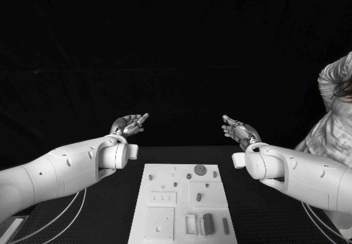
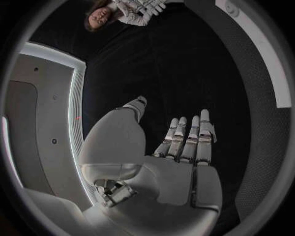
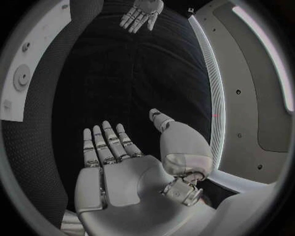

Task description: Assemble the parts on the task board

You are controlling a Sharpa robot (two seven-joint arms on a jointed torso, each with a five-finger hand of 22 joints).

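The task board (image 1: 179, 203) is lying flat mid-table, between the two arms, with the small parts (image 1: 200, 170) sitting on it and in its recesses. The left hand (image 1: 129, 125) is hovering beyond the board's far-left corner, fingers spread, holding nothing. The right hand (image 1: 239, 130) is mirroring it at far right, likewise empty.

We see our right hand (image 3: 132, 172) held flat, palm bare, fingers (image 3: 104, 145) straight and side by side, thumb standing apart; beyond the fingertips our left hand (image 3: 142, 14) hangs empty. The task board (image 3: 27, 73) lies off to the fingers' side, a round part (image 3: 22, 76) on it.
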